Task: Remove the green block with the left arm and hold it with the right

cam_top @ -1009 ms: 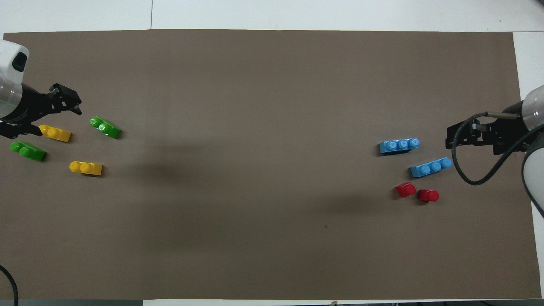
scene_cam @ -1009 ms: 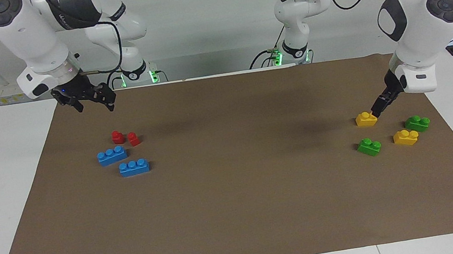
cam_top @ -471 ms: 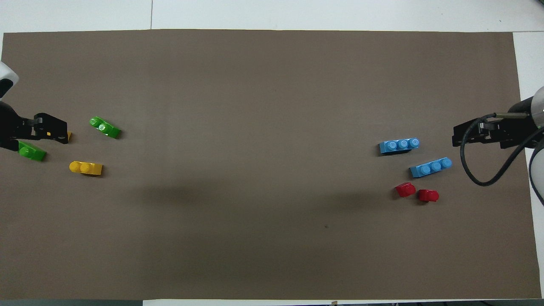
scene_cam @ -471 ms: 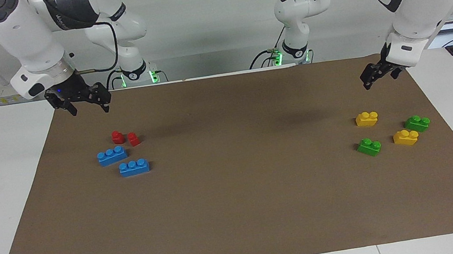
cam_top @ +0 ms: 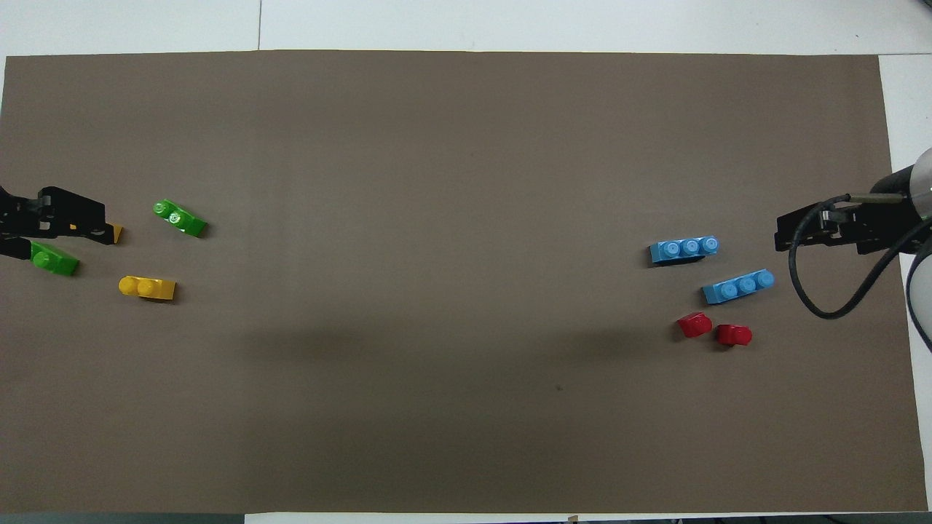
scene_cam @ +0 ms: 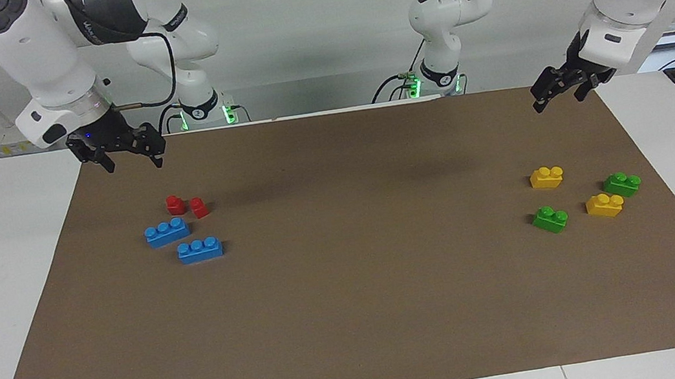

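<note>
Green blocks: two, (scene_cam: 551,219) and (scene_cam: 622,184), on the brown mat (scene_cam: 354,318) at the left arm's end, among two yellow blocks (scene_cam: 604,205); nothing touches them.
Left hand (scene_cam: 562,86): raised over the mat's edge, fingers spread wide, empty.
Right hand (scene_cam: 125,153): waits raised over its mat corner, wide, empty.

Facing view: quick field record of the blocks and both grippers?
green blocks: two, loose on the mat at the left arm's end
yellow blocks: two, among the green ones
blue blocks: two, at the right arm's end
red blocks: two, nearer the robots than the blue
left gripper: open, empty, raised over the mat's edge
right gripper: open, empty, raised over the mat's corner
</note>
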